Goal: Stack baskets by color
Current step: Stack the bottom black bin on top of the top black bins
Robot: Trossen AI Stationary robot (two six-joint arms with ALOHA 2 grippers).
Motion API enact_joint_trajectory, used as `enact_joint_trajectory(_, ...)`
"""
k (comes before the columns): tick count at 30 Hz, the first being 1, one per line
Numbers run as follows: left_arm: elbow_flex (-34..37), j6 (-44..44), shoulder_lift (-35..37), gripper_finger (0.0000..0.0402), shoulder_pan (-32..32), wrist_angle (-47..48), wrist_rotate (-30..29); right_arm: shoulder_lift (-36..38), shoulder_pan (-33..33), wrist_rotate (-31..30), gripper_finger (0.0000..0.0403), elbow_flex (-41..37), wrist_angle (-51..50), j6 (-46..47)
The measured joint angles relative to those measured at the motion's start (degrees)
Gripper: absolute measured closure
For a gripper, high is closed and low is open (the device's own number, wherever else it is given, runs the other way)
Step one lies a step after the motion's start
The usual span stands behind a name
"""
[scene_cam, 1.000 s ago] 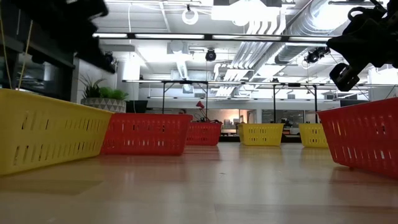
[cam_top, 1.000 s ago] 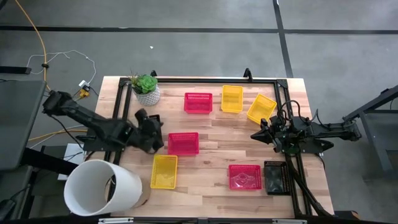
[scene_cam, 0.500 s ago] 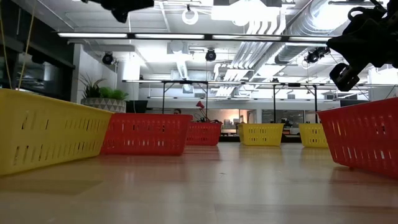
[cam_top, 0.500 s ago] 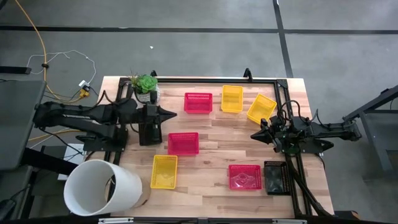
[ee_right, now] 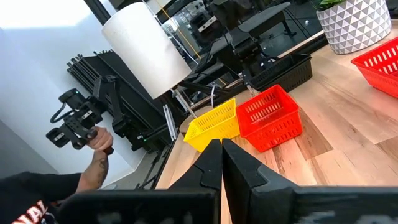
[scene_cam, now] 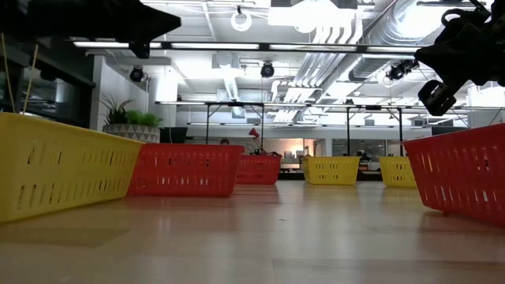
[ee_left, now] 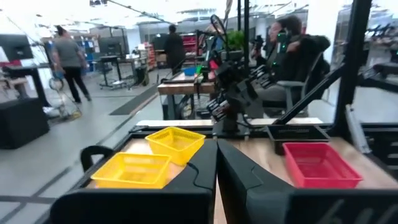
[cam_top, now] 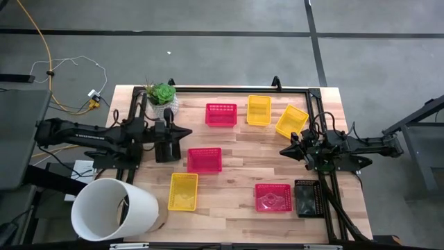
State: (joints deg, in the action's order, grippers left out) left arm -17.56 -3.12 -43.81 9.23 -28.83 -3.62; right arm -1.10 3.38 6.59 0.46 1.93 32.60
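Left claw (cam_top: 189,130): fingers together, empty, left of centre in the high view, above the desk (cam_top: 236,187).
Right claw (cam_top: 283,151): closed, empty, right of centre.
Baskets: latticed plastic rectangles spread over the planks; three pink-red baskets (cam_top: 204,160), three yellow baskets (cam_top: 183,191), one black basket (cam_top: 308,198) at lower right.
Second black basket (cam_top: 164,141): the high view and the right wrist view show it, under the left arm.
Right wrist view only: a hand (ee_right: 99,163) holding a controller.
Lampshade (cam_top: 111,210): smooth white cylinder, lower left.
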Motion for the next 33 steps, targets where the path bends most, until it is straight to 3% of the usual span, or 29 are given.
enact_joint_trajectory(7,0.0,4.5,0.3,0.0401,-3.5,1.3,-0.1,0.0,0.0,-0.9,0.0402,0.0,0.2,-0.4)
enact_joint_trajectory(14,0.0,4.8,0.3,0.0401,-7.8,2.4,-2.8,0.0,0.0,-13.4,0.0402,0.0,2.7,1.5)
enact_joint_trajectory(19,0.1,4.6,0.2,0.0401,-9.8,4.6,-6.8,-0.6,-0.1,-24.3,0.0402,0.0,10.5,-5.5)
enact_joint_trajectory(26,0.1,2.1,0.2,0.0401,-9.6,3.6,-8.6,-5.6,0.1,-6.6,0.0402,0.0,29.3,-13.2)
enact_joint_trajectory(33,0.3,2.9,0.2,0.0401,-10.0,3.1,-8.1,-14.9,0.1,-6.3,0.0402,4.3,32.4,-16.2)
